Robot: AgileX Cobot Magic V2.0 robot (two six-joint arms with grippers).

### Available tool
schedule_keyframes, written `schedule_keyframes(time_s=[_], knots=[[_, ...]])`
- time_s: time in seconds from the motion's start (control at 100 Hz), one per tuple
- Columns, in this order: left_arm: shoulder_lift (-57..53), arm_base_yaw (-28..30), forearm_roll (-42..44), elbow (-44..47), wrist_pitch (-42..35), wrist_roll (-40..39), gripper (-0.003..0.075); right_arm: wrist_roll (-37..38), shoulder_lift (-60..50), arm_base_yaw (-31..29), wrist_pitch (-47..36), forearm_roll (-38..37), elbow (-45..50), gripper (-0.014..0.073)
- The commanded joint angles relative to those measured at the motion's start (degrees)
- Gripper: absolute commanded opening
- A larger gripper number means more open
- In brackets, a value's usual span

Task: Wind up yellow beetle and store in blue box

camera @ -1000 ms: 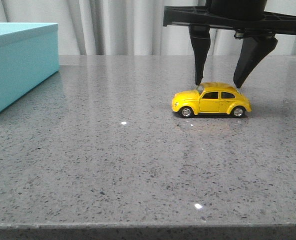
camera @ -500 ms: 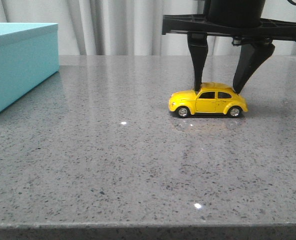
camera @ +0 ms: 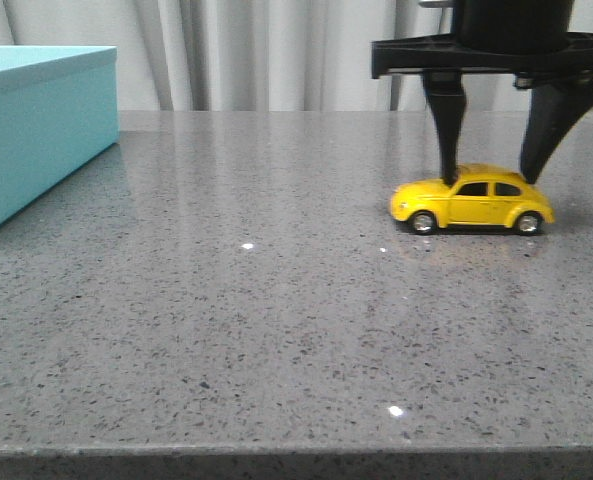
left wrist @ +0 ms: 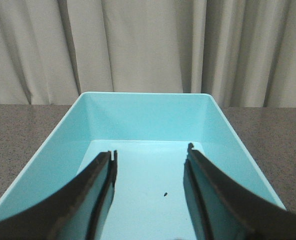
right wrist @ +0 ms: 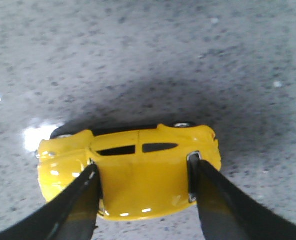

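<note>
The yellow beetle (camera: 473, 203) stands on its wheels on the grey speckled table, right of the middle, nose pointing left. My right gripper (camera: 488, 180) comes down from above and is shut on the beetle's roof, one finger at the windscreen and one at the rear window. The right wrist view shows the beetle (right wrist: 133, 175) gripped between those fingers (right wrist: 143, 164). The blue box (camera: 36, 130) sits at the far left. My left gripper (left wrist: 150, 150) hangs open over the box's open inside (left wrist: 143, 115) with nothing between its fingers.
The grey speckled tabletop (camera: 276, 320) stretches between the box and the car. Pale curtains (camera: 256, 50) hang behind the table's far edge. A small dark speck (left wrist: 165, 193) lies on the box floor.
My right gripper has closed on the beetle's roof and dragged the car to the right, tail first, along the table. The blue box has not moved.
</note>
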Motion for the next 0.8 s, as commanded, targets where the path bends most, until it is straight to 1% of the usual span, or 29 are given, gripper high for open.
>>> schedule_keyframes(time_s=[0.0, 0.12, 0.25, 0.33, 0.43, 0.55, 0.66, 0.79], knots=[[0.5, -0.5, -0.6, -2.2, -4.8, -0.4, 0.0312, -0.6, -1.9, -1.2, 1.4, -4.0, -1.3, 0.0425], [0.5, -0.5, -0.6, -2.2, -4.8, -0.4, 0.0312, -0.6, -1.9, -2.5, 2.0, -6.0, -1.2, 0.0425], [0.5, -0.5, -0.6, -2.2, -4.8, -0.4, 0.0312, -0.8, -1.9, -4.5, 2.5, -6.0, -1.1, 0.0425], [0.5, -0.5, -0.6, -2.2, -4.7, -0.4, 0.0312, -2.2, -1.9, -5.2, 2.9, -6.0, -1.1, 0.0425], [0.5, -0.5, -0.6, -2.2, -4.7, -0.4, 0.0312, -2.8, -3.1, -5.0, 2.6, -5.6, -1.6, 0.0425], [0.5, -0.5, -0.6, -2.2, -4.7, -0.4, 0.0312, -3.4, -7.8, -3.4, 1.3, -3.3, -3.9, 0.0425], [0.5, -0.5, -0.6, -2.2, -4.7, -0.4, 0.0312, -3.6, -11.9, -1.9, 0.4, -3.3, -6.1, 0.0425], [0.5, -0.5, -0.6, -2.2, -4.7, -0.4, 0.0312, -3.6, -15.4, -1.5, 0.0, -3.3, -6.2, 0.0425]])
